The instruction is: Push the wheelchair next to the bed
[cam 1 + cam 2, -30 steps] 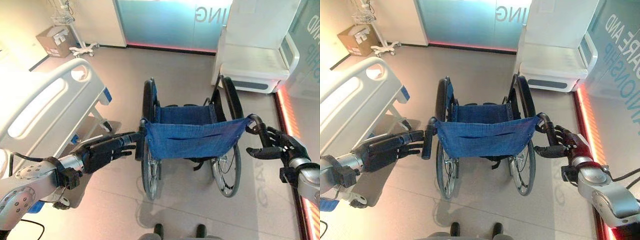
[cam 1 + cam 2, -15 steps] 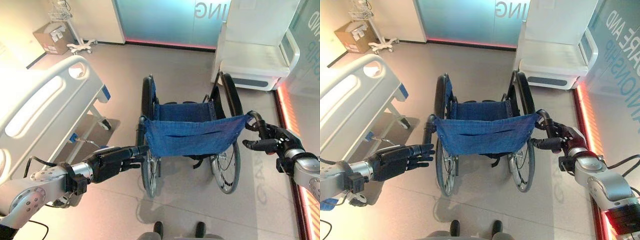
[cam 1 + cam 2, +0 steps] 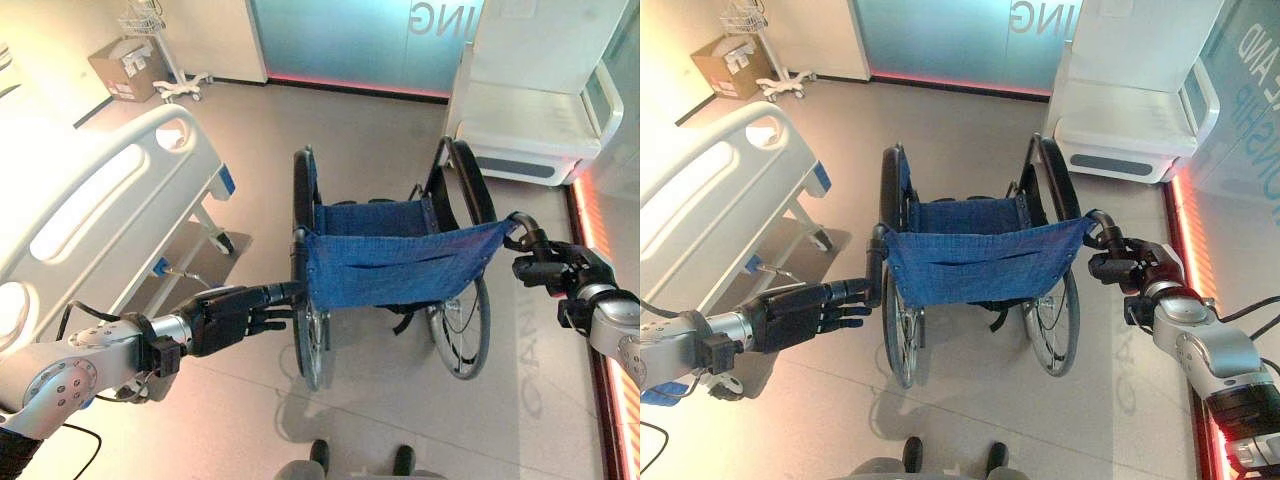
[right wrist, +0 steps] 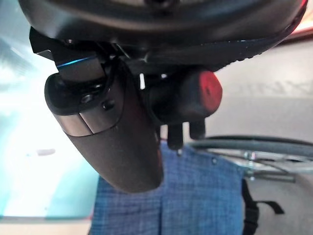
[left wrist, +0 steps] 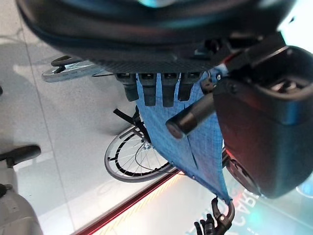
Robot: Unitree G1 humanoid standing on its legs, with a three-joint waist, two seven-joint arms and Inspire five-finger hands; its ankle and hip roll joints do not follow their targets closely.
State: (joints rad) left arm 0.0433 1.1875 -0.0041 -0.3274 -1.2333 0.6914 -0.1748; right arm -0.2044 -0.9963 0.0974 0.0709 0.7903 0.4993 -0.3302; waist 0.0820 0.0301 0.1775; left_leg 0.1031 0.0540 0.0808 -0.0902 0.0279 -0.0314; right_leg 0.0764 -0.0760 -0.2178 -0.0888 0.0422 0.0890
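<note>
Beside the hospital bed (image 3: 95, 215), on a pale tiled floor (image 3: 970, 400), the wheelchair (image 3: 980, 262) stands with its blue cloth back toward me and its two big wheels facing away, the bed's white footboard off to my left and apart from the chair's left wheel. My left hand (image 3: 228, 316) reaches in from the lower left, its fingers (image 5: 152, 90) stretched nearly straight and its fingertips at the left push handle (image 3: 876, 262); in the left wrist view the handle's black grip lies between my thumb and the row of fingers, and none of them is curled round it. My right hand (image 3: 1137, 268) comes in from the right side and is clamped on the right push handle (image 3: 524, 228), fingers wrapped round the curved black grip where the blue back cloth (image 3: 400, 265) ends; the right wrist view shows the grip's red-capped end (image 4: 209, 93) poking out past my thumb. Behind the wheelchair, against the frosted glass wall (image 3: 350, 40), stands a white cabinet-like unit (image 3: 1135, 130). Farther off to the left, a cardboard box (image 3: 127, 66) sits by a wheeled stand (image 3: 765, 50) near the wall.
</note>
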